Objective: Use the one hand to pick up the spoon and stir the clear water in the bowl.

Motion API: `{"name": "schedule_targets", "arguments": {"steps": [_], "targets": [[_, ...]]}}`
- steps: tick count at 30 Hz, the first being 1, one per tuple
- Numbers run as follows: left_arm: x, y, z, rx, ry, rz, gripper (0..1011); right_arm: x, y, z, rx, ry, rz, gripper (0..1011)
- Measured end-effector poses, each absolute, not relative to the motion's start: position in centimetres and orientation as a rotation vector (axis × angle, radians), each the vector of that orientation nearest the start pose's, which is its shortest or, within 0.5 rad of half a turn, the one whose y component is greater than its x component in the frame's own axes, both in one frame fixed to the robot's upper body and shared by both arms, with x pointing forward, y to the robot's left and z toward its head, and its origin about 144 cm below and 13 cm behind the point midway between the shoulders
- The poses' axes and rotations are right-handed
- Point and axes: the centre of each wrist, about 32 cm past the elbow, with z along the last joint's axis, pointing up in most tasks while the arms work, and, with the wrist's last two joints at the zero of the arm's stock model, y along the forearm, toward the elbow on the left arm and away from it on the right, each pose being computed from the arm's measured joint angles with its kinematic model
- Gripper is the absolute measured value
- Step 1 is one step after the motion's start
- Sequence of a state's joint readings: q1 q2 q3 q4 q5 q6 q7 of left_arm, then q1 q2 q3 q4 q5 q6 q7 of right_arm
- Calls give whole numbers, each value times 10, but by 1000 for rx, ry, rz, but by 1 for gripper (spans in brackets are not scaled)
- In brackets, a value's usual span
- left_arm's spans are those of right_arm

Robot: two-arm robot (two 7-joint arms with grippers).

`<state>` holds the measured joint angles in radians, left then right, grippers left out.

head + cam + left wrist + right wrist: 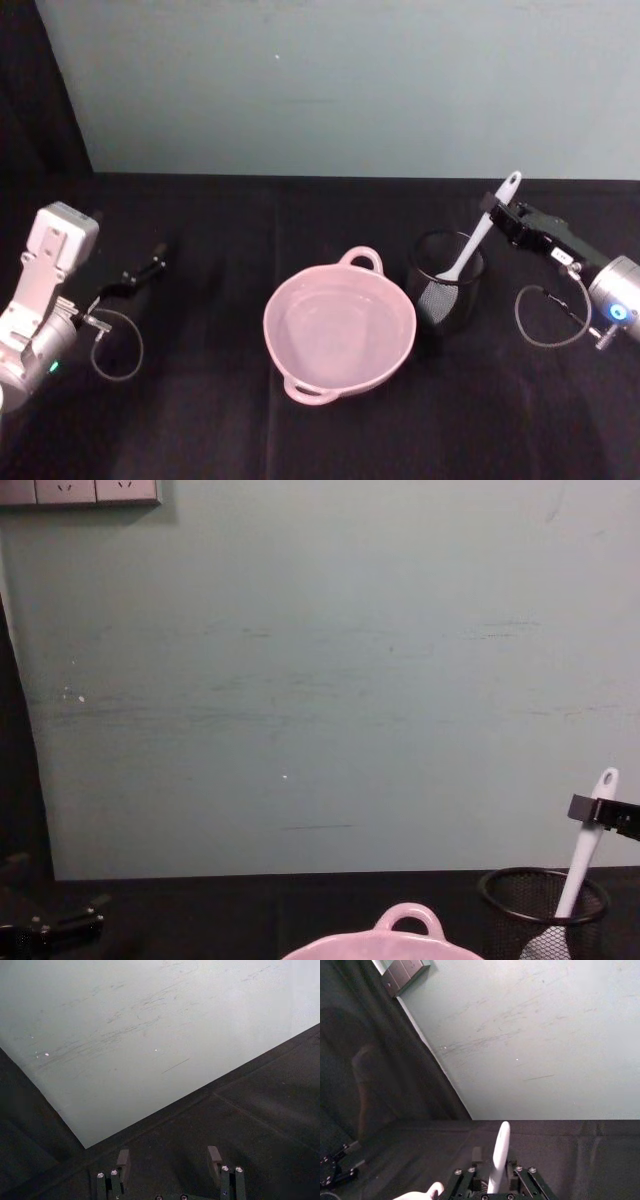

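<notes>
The pale pink bowl point(340, 330) sits mid-table with clear water in it; its loop handle point(405, 920) shows in the chest view. To its right, the white spoon point(478, 240) stands tilted in a black mesh cup point(447, 282), head down and handle up. My right gripper point(494, 208) reaches in from the right and is slightly open around the upper handle of the spoon point(499, 1152), just below its holed end. One black finger point(588, 808) crosses the spoon point(582, 865). My left gripper point(150, 266) rests open at the far left.
A black cloth point(200, 420) covers the table, and a pale green wall point(350, 80) rises behind it. The mesh cup point(540, 905) stands close to the bowl's right rim. Grey cable loops point(545, 315) hang by both wrists. Wall sockets point(80, 490) sit high on the left.
</notes>
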<state>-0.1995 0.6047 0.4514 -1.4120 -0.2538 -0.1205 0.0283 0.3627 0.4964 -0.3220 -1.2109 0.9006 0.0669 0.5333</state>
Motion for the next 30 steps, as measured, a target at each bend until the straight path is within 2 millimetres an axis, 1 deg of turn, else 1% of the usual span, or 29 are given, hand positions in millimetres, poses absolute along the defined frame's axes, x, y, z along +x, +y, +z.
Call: {"name": "schedule_targets", "arguments": {"steps": [2,4,6,10,11,14,15,17,18,19,21,23,24,27,30], "targets": [[489,310,1140,304,-285,1248,1005,546,-338,1163,196,336,-939,336],[489,310,1140,304,-285,1248,1005,546,-338,1163,197,336,-939,394],[489,310,1140,304,-285,1248,1005,546,-338,1163,197,336,-939,503],[489,310,1140,304,-285,1248,1005,546,-338,1163,197,335,-939,586],[489,310,1140,304,-285,1248,1005,546,-338,1163,197,335,-939,647],[489,310,1140,304,-285,1248,1005,545,-338,1163,199,336,-944,707],[489,310,1140,305,-285,1248,1005,543,-339,1162,198,339,-952,765],[489,310,1140,304,-285,1248,1005,541,-341,1161,195,342,-964,794],[489,310,1140,305,-285,1248,1005,540,-342,1161,193,344,-967,856],[489,310,1140,304,-285,1248,1005,539,-343,1160,191,345,-970,873],[489,310,1140,304,-285,1248,1005,536,-345,1159,185,348,-978,941],[489,310,1140,304,-285,1248,1005,534,-346,1160,181,346,-981,964],[489,310,1140,304,-285,1248,1005,532,-347,1161,175,341,-982,998],[489,310,1140,304,-285,1248,1005,527,-349,1166,150,325,-987,1002],[489,310,1140,304,-285,1248,1005,516,-354,1174,88,282,-1009,1003]]}}
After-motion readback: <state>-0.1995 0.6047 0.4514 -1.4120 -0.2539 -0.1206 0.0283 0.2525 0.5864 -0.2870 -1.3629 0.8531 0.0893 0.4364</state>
